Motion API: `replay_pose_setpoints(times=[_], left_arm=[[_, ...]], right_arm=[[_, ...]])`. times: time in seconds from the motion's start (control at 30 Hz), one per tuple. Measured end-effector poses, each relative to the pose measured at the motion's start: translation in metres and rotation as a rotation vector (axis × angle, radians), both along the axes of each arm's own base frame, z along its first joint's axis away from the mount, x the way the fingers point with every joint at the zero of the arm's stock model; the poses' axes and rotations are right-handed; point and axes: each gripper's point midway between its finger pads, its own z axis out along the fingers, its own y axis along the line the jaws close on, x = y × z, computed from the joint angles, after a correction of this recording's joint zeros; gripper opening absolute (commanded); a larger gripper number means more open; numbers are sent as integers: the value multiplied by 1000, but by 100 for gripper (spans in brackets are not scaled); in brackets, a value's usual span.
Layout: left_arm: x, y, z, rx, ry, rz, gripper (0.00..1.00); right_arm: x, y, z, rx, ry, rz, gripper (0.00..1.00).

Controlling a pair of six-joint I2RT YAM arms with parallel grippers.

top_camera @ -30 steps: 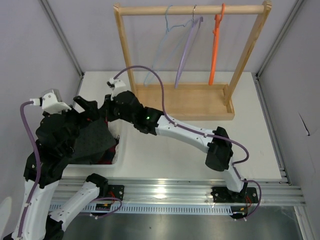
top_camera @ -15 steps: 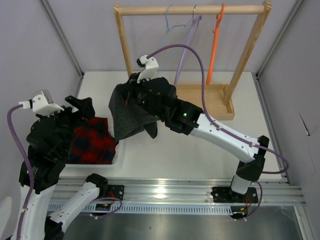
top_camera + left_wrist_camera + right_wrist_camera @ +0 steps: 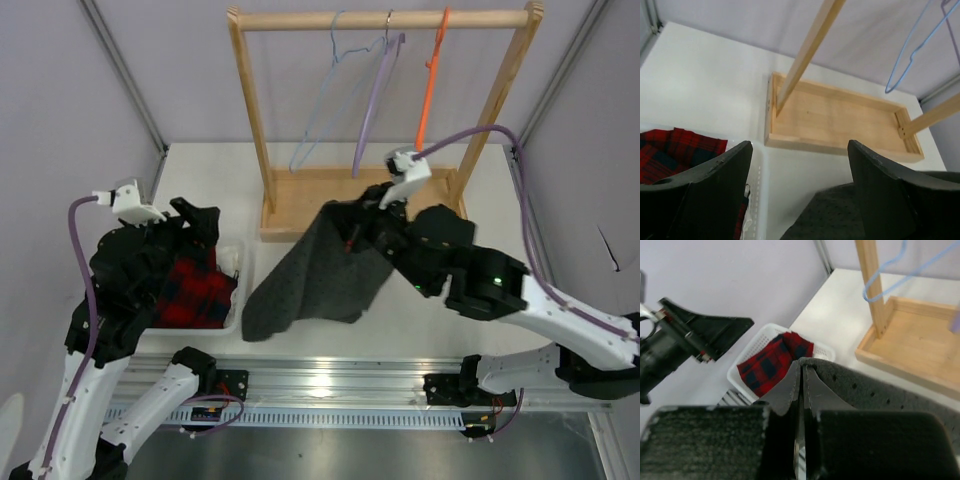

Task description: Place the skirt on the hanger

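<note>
A white bench (image 3: 200,170) fills the middle of the overhead view, closed in by pale grey walls with metal posts in the corners. At upper centre stands a wooden rack (image 3: 252,110). From its top bar hang a thin light-blue hanger (image 3: 318,115), a lilac hanger (image 3: 374,105) and an orange hanger (image 3: 430,100).

At lower left, a white basket (image 3: 238,262) holds a red plaid garment (image 3: 195,290), partly hidden under the left arm. The blue hanger's hook is cut off in both wrist views.

The dark, finely dotted skirt (image 3: 315,275) hangs at centre frame, just below the rack's base. It is pinched at its top edge by the right gripper (image 3: 801,385), whose closed fingers are mostly buried in cloth. The skirt drapes toward the lower left, and whether its hem touches the bench is unclear. The blue hanger is above the skirt and apart from it. The left gripper (image 3: 800,155) hovers over the basket, spread wide and empty.
</note>
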Motion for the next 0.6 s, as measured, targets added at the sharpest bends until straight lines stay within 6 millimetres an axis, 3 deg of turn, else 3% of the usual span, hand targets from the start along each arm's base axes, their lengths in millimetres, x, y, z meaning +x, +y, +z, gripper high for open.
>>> replay_pose_setpoints(times=[0.2,0.3,0.4,0.47,0.6], left_arm=[[6,-23,-34,12,87,-108,80],[10,-35,-50,15,131,-164,78],[11,-47,-66,18,178,-218,77],[10,-56,-76,15,207,-254,75],[6,-78,-96,7,252,-334,73]], right_arm=[[-21,-87,29,98,-15,-54,0],[-21,-112,45,118,-29,-96,0],[-13,-117,55,109,-45,-145,0],[0,-113,46,67,-40,-179,0],[45,-117,-1,-70,32,-288,0]])
